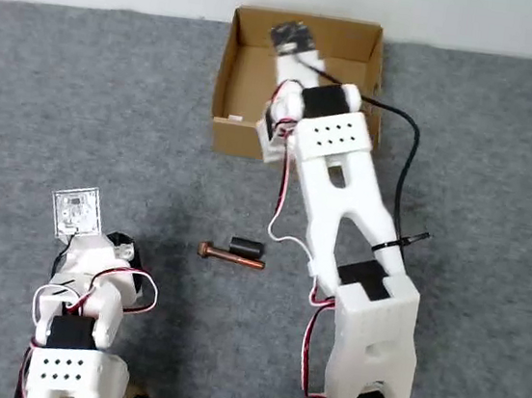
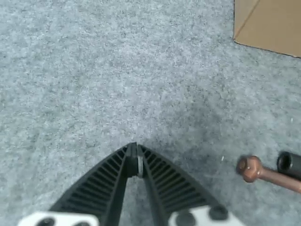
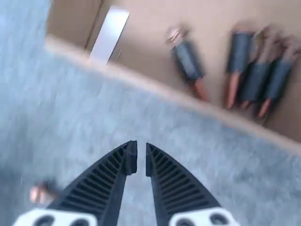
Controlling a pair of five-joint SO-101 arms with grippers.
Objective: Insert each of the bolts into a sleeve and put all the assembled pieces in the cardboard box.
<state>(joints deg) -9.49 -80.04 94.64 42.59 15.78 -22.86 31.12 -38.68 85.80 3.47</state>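
A copper bolt (image 1: 230,256) lies on the grey carpet mid-table, with a black sleeve (image 1: 247,248) right beside its shaft. The left wrist view has the bolt (image 2: 263,172) and sleeve (image 2: 289,162) off to one side of my left gripper (image 2: 136,157), which is shut and empty over bare carpet. My left gripper (image 1: 124,248) sits low at the near left. My right gripper (image 1: 272,132) hangs at the near wall of the cardboard box (image 1: 226,68). Its fingers stand a narrow gap apart, empty (image 3: 141,153). Several assembled pieces (image 3: 256,75) lie inside the box (image 3: 155,89).
A white label strip (image 3: 110,33) sticks to the box's inner wall. The right arm's black cable (image 1: 404,167) loops over the carpet to the right of the box. Open carpet stretches on both sides of the loose bolt and sleeve.
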